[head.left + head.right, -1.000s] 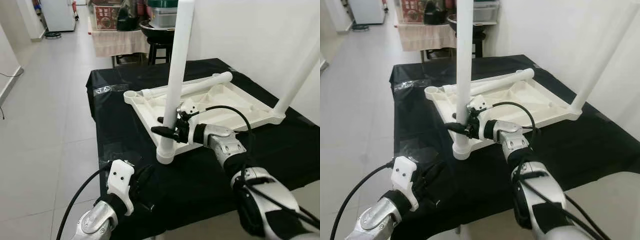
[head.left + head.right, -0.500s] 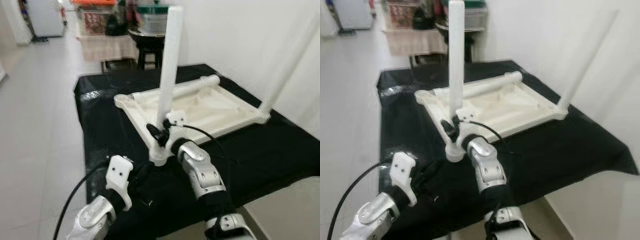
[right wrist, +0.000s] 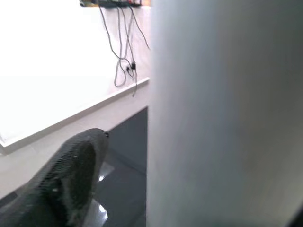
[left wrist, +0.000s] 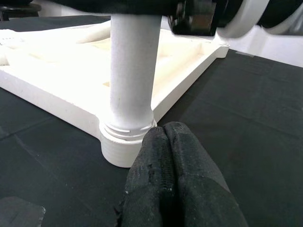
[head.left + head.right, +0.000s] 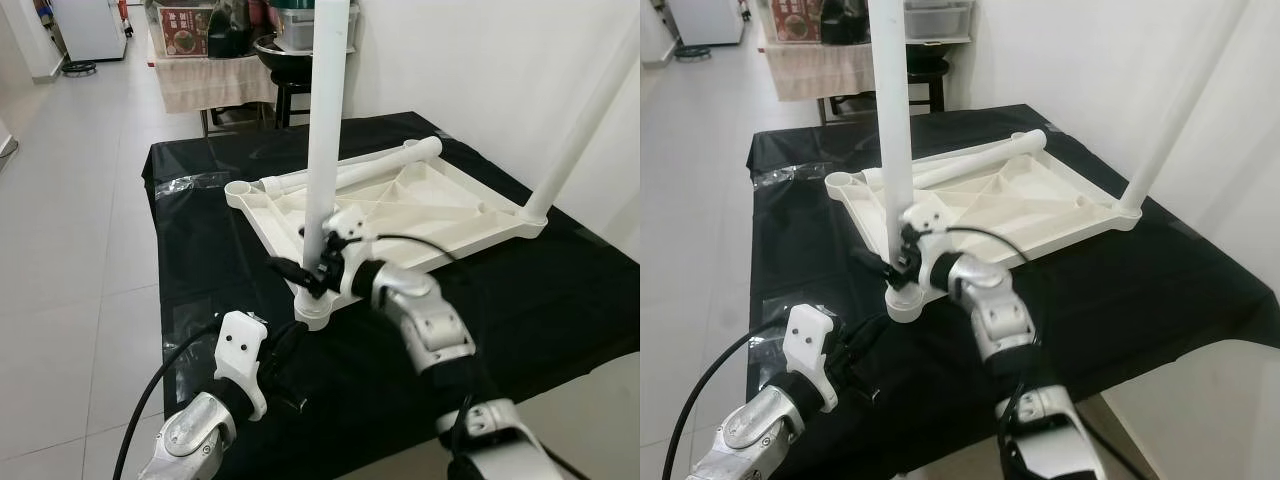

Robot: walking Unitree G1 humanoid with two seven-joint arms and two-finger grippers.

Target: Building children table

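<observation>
Left eye view gives me the upturned white plastic children's tabletop (image 5: 420, 205) lying flat on the desk covered with a black cloth (image 5: 560, 300). I see a tall white plastic tube leg (image 5: 322, 130) standing upright in the near-left corner socket (image 5: 312, 312) of the tabletop, and a second white tube leg (image 5: 585, 120) rising at a slant from the right corner. A third white tube leg (image 5: 370, 170) lies loose along the far edge of the tabletop, and the round socket at the far-left corner (image 5: 240, 189) is open.

My right hand (image 5: 312, 270) is at the lower part of the upright leg, just above its socket, with the black fingers on either side of the tube and open around it. In the right wrist view the white tube (image 3: 222, 113) sits right against the camera, with one black finger (image 3: 71, 175) beside it.

My left hand (image 4: 173, 156) hangs low over the black cloth on the near side of that same corner, fingers pressed together and empty; in the left wrist view its tips are just beside the socket collar (image 4: 120, 142), and I cannot tell whether they touch it.

Beyond the desk I see a grey tiled floor (image 5: 70, 180) and a dark stool (image 5: 290, 95) by the white wall (image 5: 480, 70).
</observation>
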